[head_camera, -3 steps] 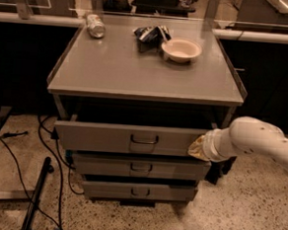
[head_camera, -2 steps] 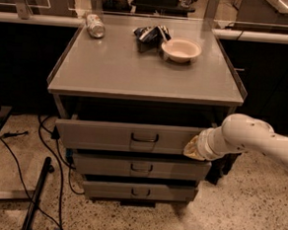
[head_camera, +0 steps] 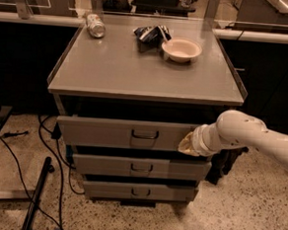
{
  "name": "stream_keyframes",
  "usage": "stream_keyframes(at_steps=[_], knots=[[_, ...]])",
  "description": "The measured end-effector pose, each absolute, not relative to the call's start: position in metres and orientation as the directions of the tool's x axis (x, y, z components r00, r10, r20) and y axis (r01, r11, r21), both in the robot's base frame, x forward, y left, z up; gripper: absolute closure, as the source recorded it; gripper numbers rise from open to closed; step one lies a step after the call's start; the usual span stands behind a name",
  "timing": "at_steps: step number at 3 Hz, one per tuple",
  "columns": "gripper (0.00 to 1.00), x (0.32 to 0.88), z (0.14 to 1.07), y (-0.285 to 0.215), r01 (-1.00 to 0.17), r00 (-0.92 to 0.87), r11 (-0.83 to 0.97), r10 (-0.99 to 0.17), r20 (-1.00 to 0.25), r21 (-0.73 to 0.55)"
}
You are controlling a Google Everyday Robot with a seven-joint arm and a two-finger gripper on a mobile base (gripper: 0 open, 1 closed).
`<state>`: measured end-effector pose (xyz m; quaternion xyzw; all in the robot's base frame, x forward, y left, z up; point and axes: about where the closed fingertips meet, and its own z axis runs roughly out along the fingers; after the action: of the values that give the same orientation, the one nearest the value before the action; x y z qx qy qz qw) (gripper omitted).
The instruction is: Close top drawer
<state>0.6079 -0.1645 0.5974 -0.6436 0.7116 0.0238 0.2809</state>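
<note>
- Presently located: wide grey metal top drawer [head_camera: 108, 133] with tall flat front and central rectangular loop handle [head_camera: 145, 134], directly left of the pale, cream-tipped gripper [head_camera: 186, 143] and touching it at the right end of the front panel.
- Judged not yet closed: front panel standing forward of the flat grey cabinet top [head_camera: 137, 72], with a dark gap showing above it.
- Gripper state: cannot tell whether released or clenched; set against the panel, nothing seen grasped.
- Left to do, by judgement: press the front rearward until flush with the cabinet frame.
- Below and left of the gripper: slimmer grey middle drawer [head_camera: 106, 165] and slimmer grey bottom drawer [head_camera: 104, 189], untouched.
- Above and beyond the gripper, on the cabinet top: silver can lying on its side [head_camera: 95, 25], crumpled dark packet [head_camera: 150, 33], round white bowl [head_camera: 181, 49].
- Writing and brands: none legible; print on can and packet too small to read; no labels seen on the drawer fronts.
</note>
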Motion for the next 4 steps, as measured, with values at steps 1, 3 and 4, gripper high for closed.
stream_keyframes(at_steps=[1, 3, 4], knots=[[1.0, 0.616, 0.604, -0.158, -0.922, 0.002, 0.168, -0.899, -0.437, -0.35], [1.0, 0.628, 0.612, -0.159, -0.907, -0.001, 0.187, -0.896, -0.444, -0.377], [1.0, 0.608, 0.618, -0.167, -0.916, 0.001, 0.178, -0.896, -0.444, -0.361]])
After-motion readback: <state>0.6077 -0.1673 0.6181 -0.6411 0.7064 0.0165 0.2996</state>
